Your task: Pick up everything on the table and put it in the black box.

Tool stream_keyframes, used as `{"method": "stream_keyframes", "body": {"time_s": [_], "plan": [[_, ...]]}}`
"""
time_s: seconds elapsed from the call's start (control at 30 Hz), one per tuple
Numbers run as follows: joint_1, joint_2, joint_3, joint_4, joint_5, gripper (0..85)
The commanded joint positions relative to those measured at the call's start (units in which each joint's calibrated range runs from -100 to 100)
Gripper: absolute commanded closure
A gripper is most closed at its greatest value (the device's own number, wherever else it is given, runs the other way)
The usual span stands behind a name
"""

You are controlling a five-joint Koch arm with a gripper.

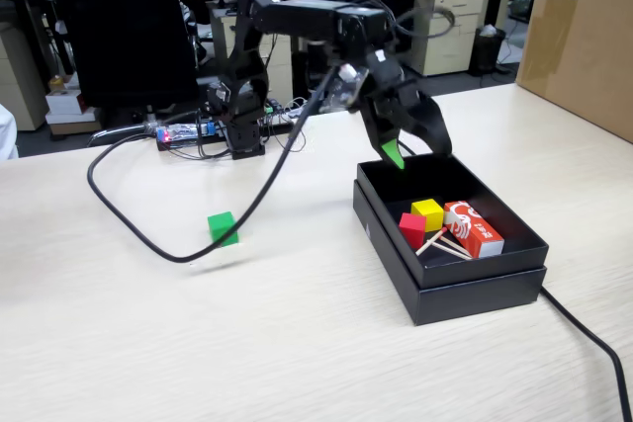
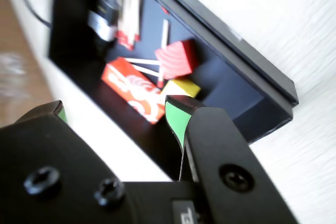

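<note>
Fixed view: shallow matte black cardboard box (image 1: pixel 450 279) sits on the light beige wood-grain table (image 1: pixel 247 343). Small red cube (image 1: pixel 411 229) and small yellow cube (image 1: pixel 427 212) touch each other inside the box, beside a red-and-white matchbox (image 1: pixel 474 228) and loose matchsticks (image 1: pixel 442 243). Small green cube (image 1: pixel 223 228) is on the table well left of the box. Black gripper with green-padded tips (image 1: pixel 415 150) hangs over the box's far edge — jaws spread, nothing held.

Wrist view: gripper (image 2: pixel 118 116) released, empty — box (image 2: pixel 231 45) below with red cube (image 2: pixel 177 59), yellow cube (image 2: pixel 181 87), matchbox (image 2: pixel 131 87).
</note>
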Motion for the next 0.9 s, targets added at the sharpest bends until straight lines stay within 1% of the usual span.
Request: {"method": "stream_keyframes", "body": {"time_s": [0.0,0.2,0.27,0.3,0.5,0.7,0.87], "plan": [[-1.6,-11.9,-0.7,-0.3,-1.8,43.8],[-6.2,-26.4,-15.4,-0.3,-3.4,43.5],[-8.0,-30.6,-21.2,-0.3,-4.0,39.6],[-8.9,-32.6,-23.9,-0.3,-4.2,39.1],[-15.0,-40.6,-36.4,-0.3,-5.8,38.8],[-20.2,-40.9,-44.1,-0.3,-8.3,38.8],[-22.8,-36.7,-44.9,-0.2,-9.4,38.7]]}}
